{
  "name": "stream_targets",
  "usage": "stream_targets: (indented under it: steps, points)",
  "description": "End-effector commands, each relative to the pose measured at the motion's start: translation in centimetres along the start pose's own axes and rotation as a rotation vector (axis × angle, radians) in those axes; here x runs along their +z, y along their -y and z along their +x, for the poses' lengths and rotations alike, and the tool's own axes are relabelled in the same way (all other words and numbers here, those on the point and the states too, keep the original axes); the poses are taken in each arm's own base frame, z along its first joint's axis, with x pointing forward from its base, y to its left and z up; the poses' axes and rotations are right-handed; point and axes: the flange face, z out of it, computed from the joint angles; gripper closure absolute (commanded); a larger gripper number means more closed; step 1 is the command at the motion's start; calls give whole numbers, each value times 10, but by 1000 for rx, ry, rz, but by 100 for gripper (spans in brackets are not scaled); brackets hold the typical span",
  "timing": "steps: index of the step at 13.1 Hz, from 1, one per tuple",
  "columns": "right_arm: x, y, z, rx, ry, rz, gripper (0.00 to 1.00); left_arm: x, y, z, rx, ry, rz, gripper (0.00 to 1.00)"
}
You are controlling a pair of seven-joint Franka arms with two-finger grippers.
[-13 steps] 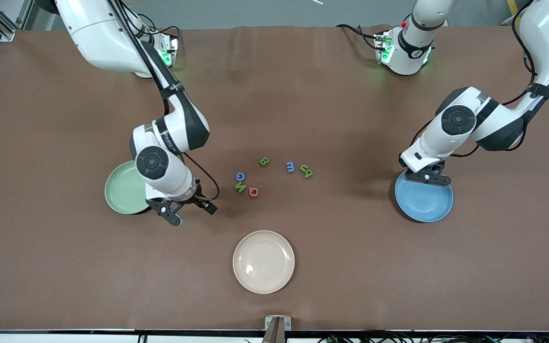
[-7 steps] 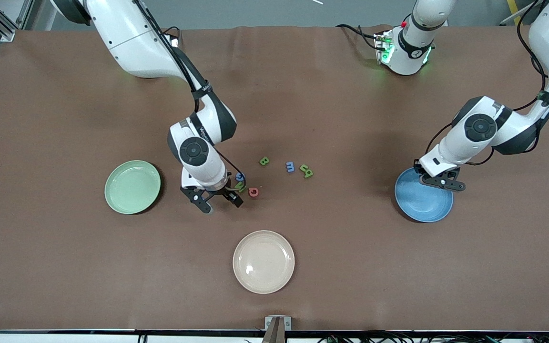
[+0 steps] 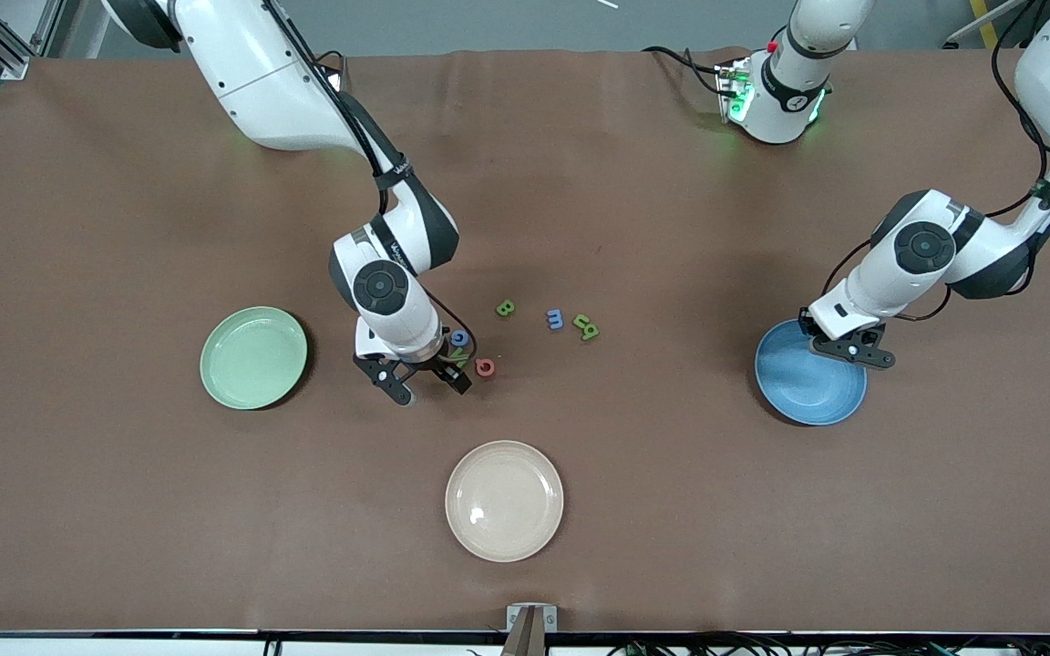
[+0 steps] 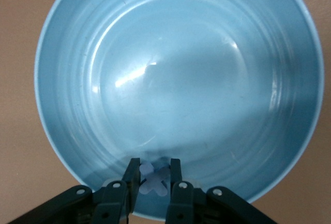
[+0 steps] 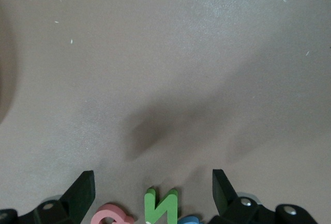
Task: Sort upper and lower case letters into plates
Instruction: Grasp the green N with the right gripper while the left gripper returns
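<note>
My left gripper (image 3: 853,353) hangs over the rim of the blue plate (image 3: 808,392) and is shut on a small pale blue x-shaped letter (image 4: 151,178). That plate (image 4: 207,69) fills the left wrist view. My right gripper (image 3: 427,383) stands open low over a cluster of letters: a green N (image 5: 161,207) between its fingers, a pink-red one (image 3: 485,367) and a blue one (image 3: 459,338) beside it. Toward the left arm's end lie a green B (image 3: 505,308), a blue m (image 3: 555,318) and two green letters (image 3: 586,326). The mint green plate (image 3: 253,357) sits toward the right arm's end.
A cream-beige plate (image 3: 504,500) lies nearer the front camera than the letters. Brown table cloth (image 3: 124,510) spreads all round it. A small metal bracket (image 3: 530,618) sits at the table's front edge.
My right arm has swung from over the mint green plate to the letter cluster, still open. My left gripper has shifted slightly over the blue plate, still holding its letter.
</note>
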Motion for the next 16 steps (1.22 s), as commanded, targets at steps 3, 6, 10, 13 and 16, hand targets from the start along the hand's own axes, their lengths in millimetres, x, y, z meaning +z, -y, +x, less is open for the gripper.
stream_targets:
  steps: [3, 6, 10, 13, 16]
  points:
    - [10, -5, -6, 3, -15, -4, 0, 0, -1, 2, 9, -18, 4, 86]
    - [23, -12, -21, -15, -18, 8, 0, -3, -1, 3, 10, -21, 16, 1]
    - [32, -17, -32, -22, -21, 15, 0, -32, -31, 13, 3, 0, 29, 0]
    - [34, -17, -43, -18, -20, 9, 1, -68, -78, 24, -68, 21, 21, 0]
    - [34, -17, -42, -18, -22, 8, 4, -94, -109, 34, -80, -1, -13, 0]
